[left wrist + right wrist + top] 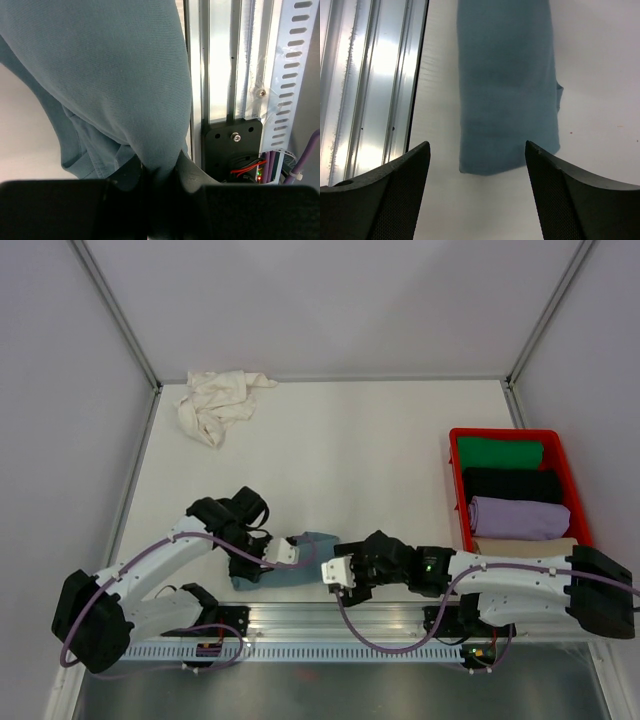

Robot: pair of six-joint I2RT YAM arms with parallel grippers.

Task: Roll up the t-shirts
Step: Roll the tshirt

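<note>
The slate-blue t-shirt [300, 574] lies as a narrow folded bundle at the table's near edge, between my two grippers. My left gripper [262, 558] is shut on its left part; in the left wrist view the cloth [115, 75] is pinched between the black fingers of that gripper [159, 172]. My right gripper [330, 575] is open and empty just short of the bundle's right end. In the right wrist view the shirt's end [507, 85] lies flat between and ahead of that gripper's spread tips [476, 145]. The cream-white t-shirt [215, 400] lies crumpled at the far left corner.
A red bin [455, 480] at the right holds rolled green, black, lilac and tan shirts. An aluminium rail [330, 620] runs along the near edge, right beside the blue shirt. Walls enclose the table at the left, back and right.
</note>
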